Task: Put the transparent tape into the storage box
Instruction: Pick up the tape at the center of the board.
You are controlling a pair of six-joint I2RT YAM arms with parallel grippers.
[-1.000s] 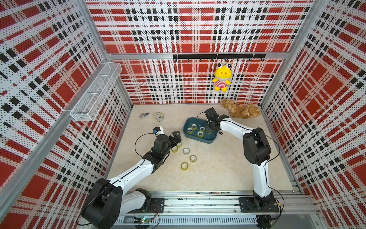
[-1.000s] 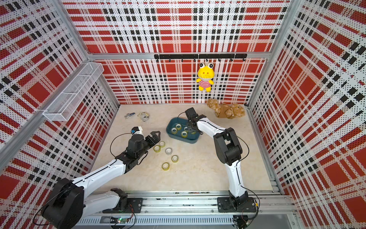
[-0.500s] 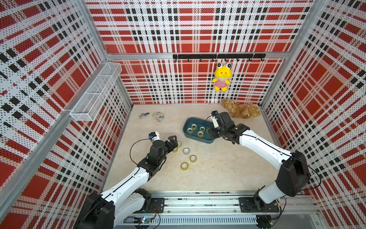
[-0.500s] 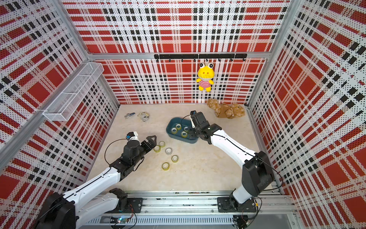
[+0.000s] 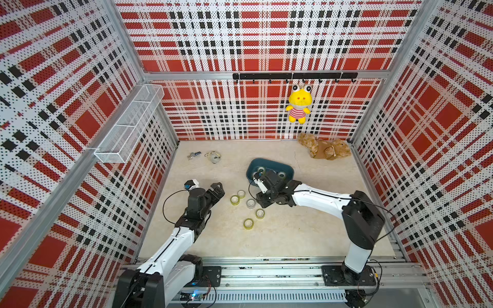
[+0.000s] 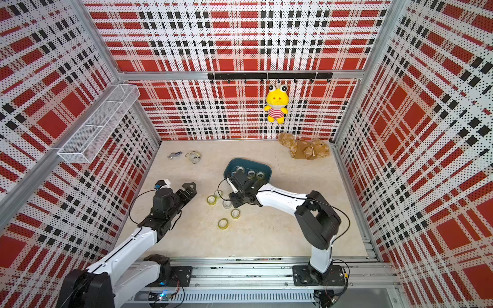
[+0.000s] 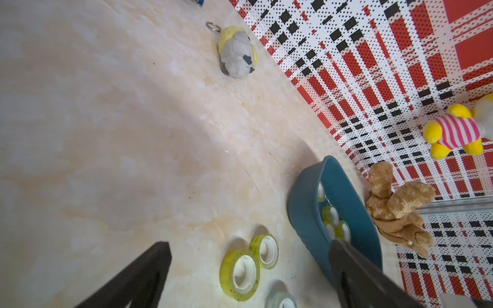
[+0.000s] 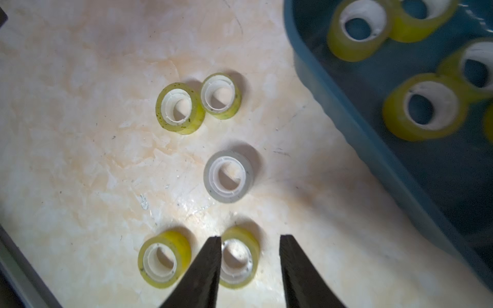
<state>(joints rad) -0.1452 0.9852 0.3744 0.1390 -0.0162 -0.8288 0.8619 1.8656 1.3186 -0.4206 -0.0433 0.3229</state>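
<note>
Several rolls of transparent tape lie on the floor: yellowish ones [image 5: 235, 199] [image 5: 248, 223] and one clear grey roll [image 5: 250, 203] [image 8: 229, 176]. The teal storage box [image 5: 270, 162] [image 6: 248, 161] [image 8: 346, 106] behind them holds several more rolls [image 8: 424, 106]. My right gripper [image 5: 263, 202] [image 8: 249, 240] hovers open just in front of the box, above the loose rolls. One yellowish roll [image 8: 240, 257] lies on the floor below its jaws, untouched. My left gripper [image 5: 217, 189] [image 7: 248, 249] is open and empty to the left of the rolls, facing a yellowish pair [image 7: 240, 274].
A brown plush bear [image 5: 324, 150] lies at the back right, and a yellow frog toy [image 5: 298, 106] hangs on the back wall. A small grey-yellow keyring plush [image 5: 213, 157] and a keyring [image 5: 194, 155] lie at the back left. A white mesh basket [image 5: 128, 125] is fixed to the left wall.
My right gripper has come away from over the storage box toward the front, down over the loose rolls. The left gripper has drawn back a little to the left.
</note>
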